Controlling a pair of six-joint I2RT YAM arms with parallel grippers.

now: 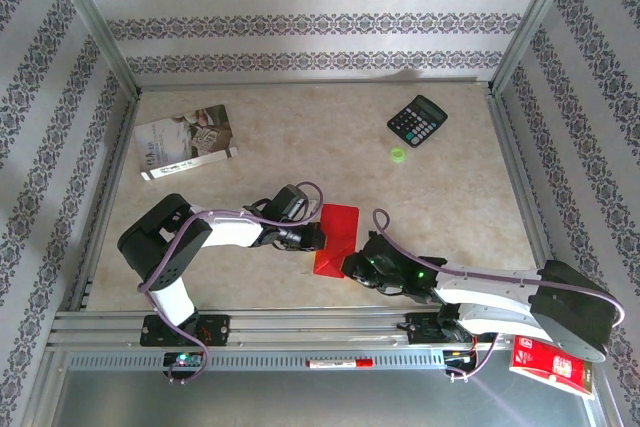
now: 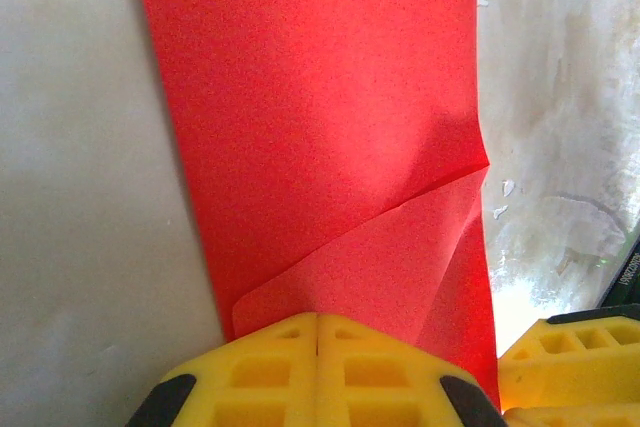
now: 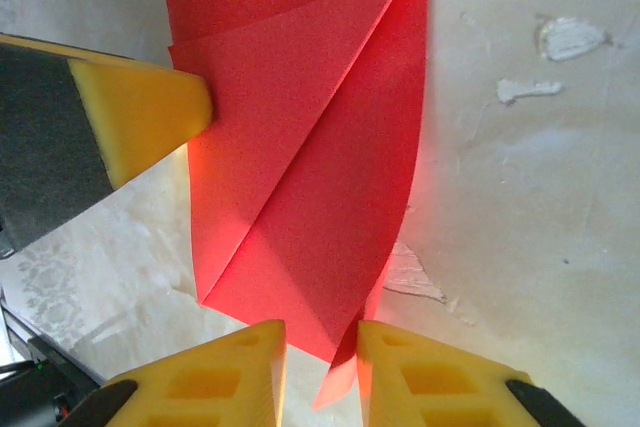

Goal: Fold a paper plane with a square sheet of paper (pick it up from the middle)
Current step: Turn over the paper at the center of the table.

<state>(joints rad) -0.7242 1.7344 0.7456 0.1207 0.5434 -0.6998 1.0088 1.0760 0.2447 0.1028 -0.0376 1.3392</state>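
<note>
The square sheet of paper (image 1: pixel 337 230) is bright red, partly folded, and lies at the table's near middle between both arms. In the left wrist view a curled flap of the paper (image 2: pixel 330 127) rises just ahead of my left gripper (image 2: pixel 317 319), whose yellow fingers are pressed together with no gap, their tips at the paper's edge. My left gripper (image 1: pixel 318 237) meets the sheet from the left. My right gripper (image 3: pixel 322 332) stands open by a narrow gap, and the paper's pointed lower corner (image 3: pixel 300 197) hangs between its fingers, brushing the right one. My right gripper (image 1: pixel 347 265) is at the sheet's near end.
A black calculator (image 1: pixel 417 120) and a small green cap (image 1: pixel 398 154) lie at the back right. A grey-white booklet (image 1: pixel 186 142) lies at the back left. A glossy red packet (image 1: pixel 550 365) sits by the right arm's base. Metal rails (image 1: pixel 300 332) border the table.
</note>
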